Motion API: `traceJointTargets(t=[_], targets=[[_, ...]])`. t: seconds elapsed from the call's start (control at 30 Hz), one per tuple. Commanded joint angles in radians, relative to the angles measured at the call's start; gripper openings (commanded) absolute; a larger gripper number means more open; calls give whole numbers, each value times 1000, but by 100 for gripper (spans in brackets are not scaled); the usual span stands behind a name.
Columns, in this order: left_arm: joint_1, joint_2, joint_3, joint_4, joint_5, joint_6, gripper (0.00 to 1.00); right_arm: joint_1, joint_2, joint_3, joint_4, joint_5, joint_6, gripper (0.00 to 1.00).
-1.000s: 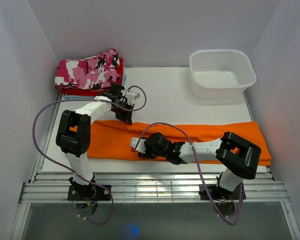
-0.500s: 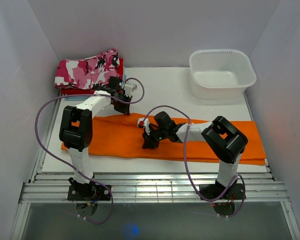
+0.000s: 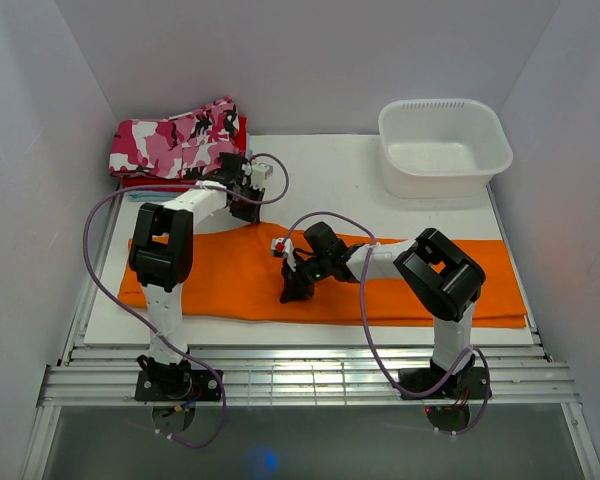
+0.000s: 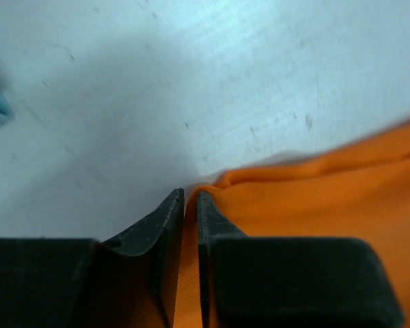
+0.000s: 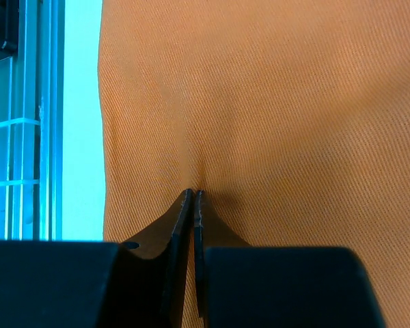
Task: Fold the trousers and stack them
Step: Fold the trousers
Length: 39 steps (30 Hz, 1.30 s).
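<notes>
We have the orange trousers (image 3: 420, 285) lying left to right across the table (image 3: 330, 170), our left gripper (image 3: 248, 212) opening at their far edge and our right gripper (image 3: 289, 292) pinching cloth mid-length, nearer us.

Looks like a robotics lab test cell: plain white walls (image 3: 300, 60) box in a white table (image 3: 330, 180). Two robot arms (image 3: 160, 260) are bolted to a slotted aluminium rail (image 3: 310, 385) at 6 o'clock, and a plastic tub (image 3: 450, 183) sits at 1 o'clock.
</notes>
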Motion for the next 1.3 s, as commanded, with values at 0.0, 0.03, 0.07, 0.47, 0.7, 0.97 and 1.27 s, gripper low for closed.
traceJointTargets(t=[0.0, 0.03, 0.07, 0.47, 0.7, 0.97, 1.27], targets=[[23, 23, 129, 93, -80, 16, 29, 34, 73, -63, -298, 75, 11, 8], [28, 9, 149, 41, -69, 16, 39, 30, 65, -63, -302, 90, 12, 8], [36, -9, 170, 21, -56, 14, 51, 22, 56, -63, -303, 109, 12, 8], [489, -370, -42, -394, 192, 42, 68, -82, -161, 12, -443, 52, -35, 41], [749, -441, -197, -501, 258, 134, 65, -104, -73, 341, -670, 61, -119, 45], [849, -364, -293, -440, 297, 204, 66, -203, 69, 409, -663, 147, -41, 43], [686, -407, -309, -437, 528, 215, 45, -280, 172, 358, -683, 169, -43, 42]])
